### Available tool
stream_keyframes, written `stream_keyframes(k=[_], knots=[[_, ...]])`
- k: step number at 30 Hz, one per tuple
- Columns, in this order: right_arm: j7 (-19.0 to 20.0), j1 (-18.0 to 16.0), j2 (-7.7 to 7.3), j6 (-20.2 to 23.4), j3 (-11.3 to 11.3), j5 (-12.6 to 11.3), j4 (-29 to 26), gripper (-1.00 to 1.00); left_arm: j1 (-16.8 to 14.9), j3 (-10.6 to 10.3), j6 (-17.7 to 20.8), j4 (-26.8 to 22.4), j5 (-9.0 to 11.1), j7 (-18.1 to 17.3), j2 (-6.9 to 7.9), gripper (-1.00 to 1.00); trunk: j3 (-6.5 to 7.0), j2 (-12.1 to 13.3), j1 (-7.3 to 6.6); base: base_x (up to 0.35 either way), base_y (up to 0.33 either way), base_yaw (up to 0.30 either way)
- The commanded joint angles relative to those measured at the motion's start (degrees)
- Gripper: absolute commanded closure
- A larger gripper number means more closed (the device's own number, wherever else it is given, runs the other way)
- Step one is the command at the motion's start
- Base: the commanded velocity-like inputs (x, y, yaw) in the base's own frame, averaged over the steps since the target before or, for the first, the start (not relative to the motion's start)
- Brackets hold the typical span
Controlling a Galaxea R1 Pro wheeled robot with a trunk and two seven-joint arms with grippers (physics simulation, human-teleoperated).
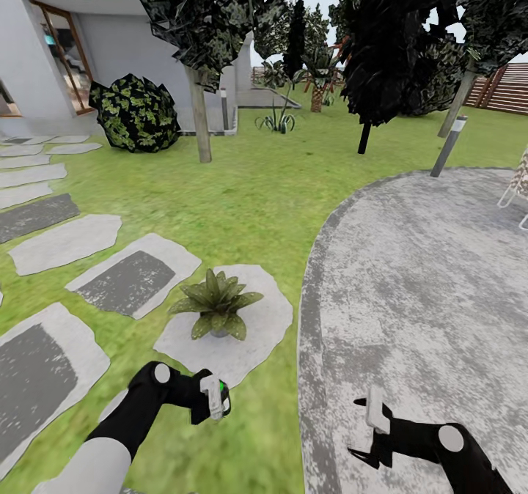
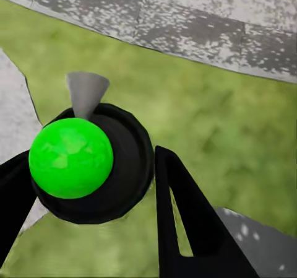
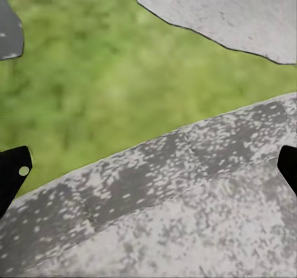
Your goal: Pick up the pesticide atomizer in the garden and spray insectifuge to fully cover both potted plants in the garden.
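You're facing lawn (image 1: 242, 186), stepping stones (image 1: 66, 241), a speckled patio (image 1: 425, 281), grey house wall (image 1: 132, 39), dark trees (image 1: 389, 47), slatted fence (image 1: 510, 87), lamp post (image 1: 449, 146).

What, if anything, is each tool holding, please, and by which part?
The left tool grips the atomizer by its round dark body, with a finger on each side. The right tool is open and holds nothing.

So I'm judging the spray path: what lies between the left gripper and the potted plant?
In the head view, only bare stepping stone separates the left gripper, holding the atomizer, from the potted plant.
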Motion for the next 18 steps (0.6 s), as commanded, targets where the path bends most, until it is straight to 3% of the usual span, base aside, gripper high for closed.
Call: stream_keyframes(k=[1,5,9,14,15,18], knots=[[0.5,0.0,0.36,-0.1,0.2,0.2,-0.4,-1.0,0.3,0.0,-0.8,0.3,-0.1,0.1,-0.42,1.0,-0.05,0.0,-0.01,0.0,0.0,0.0],[0.5,0.0,1.66,-0.4,1.5,-0.2,-1.0,-1.0,1.6,-0.7,-1.5,1.6,1.1,1.4,-1.73,1.0,-0.05,0.0,-0.01,0.0,0.0,0.0],[0.2,0.0,2.96,-0.4,2.8,0.2,0.0,-1.0,2.9,0.6,-1.1,2.9,2.2,1.8,-1.35,1.0,-0.05,0.0,-0.01,0.0,0.0,0.0],[0.4,0.0,4.58,-0.4,4.4,0.0,0.1,-1.0,4.6,0.4,-2.4,4.5,3.6,3.4,-1.28,1.0,-0.05,0.0,-0.01,0.0,0.0,0.0],[0.4,0.0,4.9,-0.4,4.7,0.0,0.1,1.0,4.9,0.4,-2.8,4.9,3.9,3.8,-1.37,1.0,-0.05,0.0,-0.01,0.0,0.0,0.0],[0.4,0.0,5.88,-0.4,5.1,-0.1,0.1,1.0,5.9,0.3,-3.8,5.8,4.2,4.7,-1.64,1.0,-0.05,0.0,-0.01,0.0,0.0,0.0]])
